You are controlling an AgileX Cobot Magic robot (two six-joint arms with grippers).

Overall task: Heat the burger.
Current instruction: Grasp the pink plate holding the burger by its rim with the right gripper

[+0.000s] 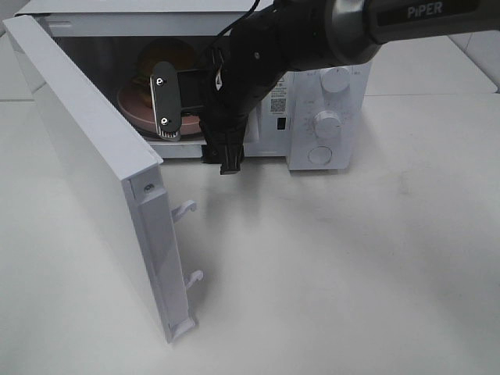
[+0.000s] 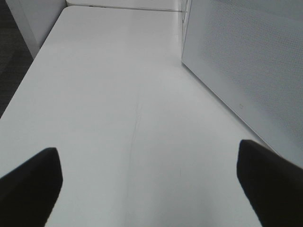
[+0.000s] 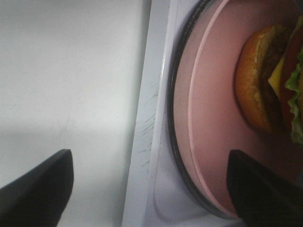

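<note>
While the microwave (image 1: 234, 86) is standing with its door (image 1: 94, 172) swung wide toward seven o'clock, the burger (image 3: 270, 80) is sitting on the pink plate (image 3: 213, 118) inside the cavity, at about eleven o'clock on the table (image 1: 351, 266). The right gripper (image 3: 151, 189) is hovering at the cavity's front sill with its fingers spread wide, gripping nothing. The left gripper (image 2: 149, 184) is hanging over bare tabletop beside the microwave's perforated side, fingers likewise wide apart and empty.

high frontal view, close wrist views
</note>
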